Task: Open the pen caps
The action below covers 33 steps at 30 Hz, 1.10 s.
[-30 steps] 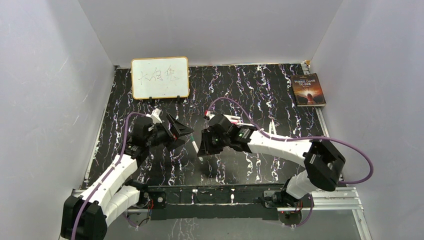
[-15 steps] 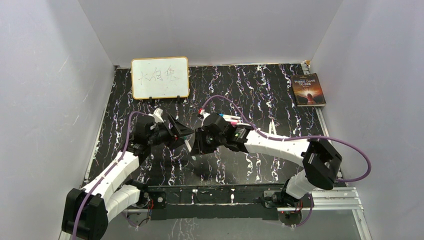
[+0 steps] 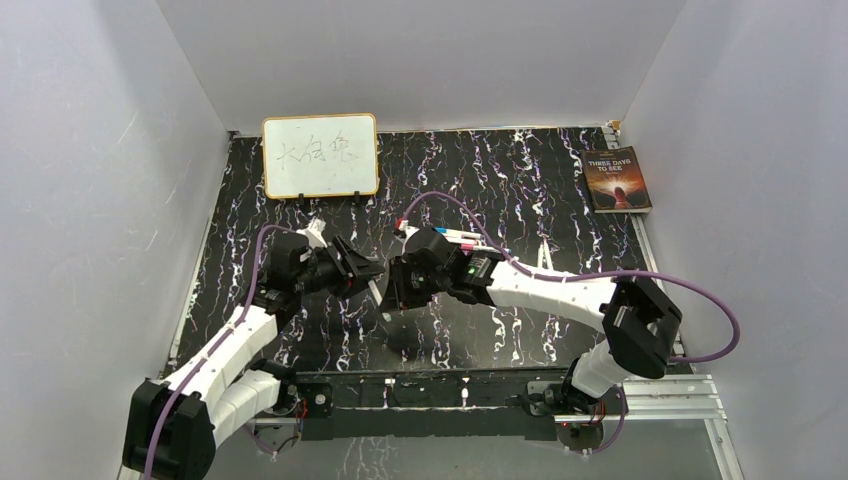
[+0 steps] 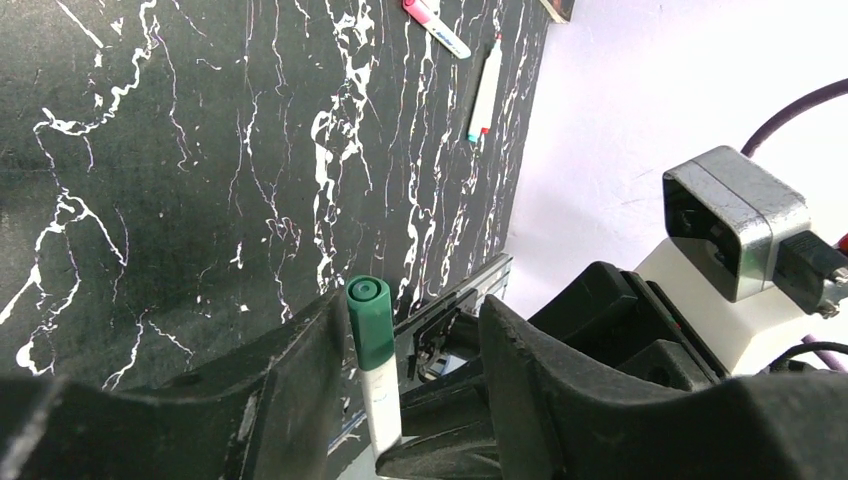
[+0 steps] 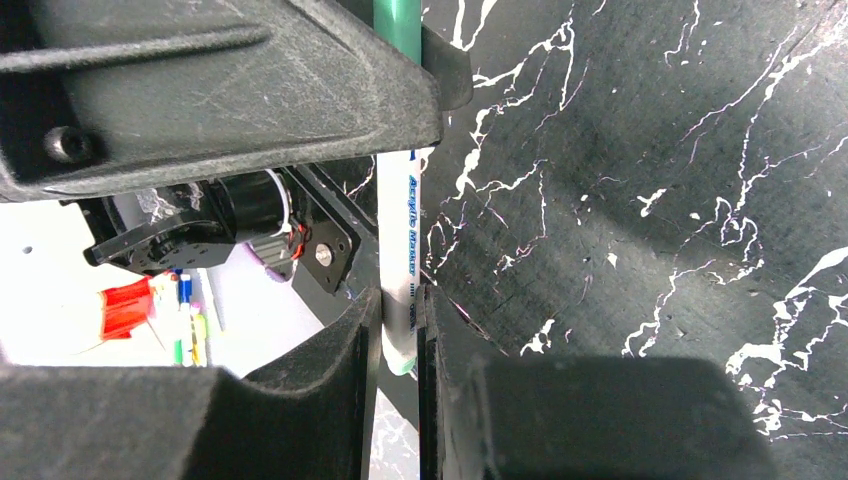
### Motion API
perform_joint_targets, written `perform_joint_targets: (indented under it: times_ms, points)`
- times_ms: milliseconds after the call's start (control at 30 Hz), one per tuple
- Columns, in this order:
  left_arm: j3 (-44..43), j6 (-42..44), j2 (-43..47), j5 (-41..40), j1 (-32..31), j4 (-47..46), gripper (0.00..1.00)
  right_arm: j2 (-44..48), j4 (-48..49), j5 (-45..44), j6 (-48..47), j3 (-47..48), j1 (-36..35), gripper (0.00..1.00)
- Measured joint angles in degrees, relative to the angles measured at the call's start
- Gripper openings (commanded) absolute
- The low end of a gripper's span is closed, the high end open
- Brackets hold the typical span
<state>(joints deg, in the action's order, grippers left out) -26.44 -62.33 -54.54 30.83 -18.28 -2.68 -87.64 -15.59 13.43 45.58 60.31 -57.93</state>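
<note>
Marbled tabletop (image 3: 520, 190): your right claw (image 5: 398, 330) pinches the green pen (image 5: 408, 230); your left claw (image 4: 415, 310), half-open, brackets its cap (image 4: 371, 320), not yet off; other pens (image 4: 485, 90) wait.

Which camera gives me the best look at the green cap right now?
Left wrist: the green cap stands mid-frame, its end and side clear, between the fingers of the left end effector. Right wrist shows only a strip of the cap at the top edge. In the top view it is too small to make out.
</note>
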Motion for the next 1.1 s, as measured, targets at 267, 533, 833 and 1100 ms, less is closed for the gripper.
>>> perform_joint_targets:
  times_ms: [267,533,833,1100]
  points:
    - [0.94,0.11,1.70,-0.44,-0.20,1.22,0.30,0.09,0.81,-0.22,0.63,-0.22,-0.63,0.13]
    - [1.20,0.11,2.36,-1.20,-0.28,2.89,0.16,1.05,1.49,-0.83,1.16,-1.73,-1.40,0.13]
    - [1.31,0.35,2.64,-1.88,-0.33,3.91,0.01,1.14,1.97,-1.31,1.33,-1.97,-1.73,0.18]
    - [1.33,0.31,2.69,-1.88,-0.35,4.04,0.00,1.14,1.95,-1.53,1.66,-1.99,-1.97,0.57]
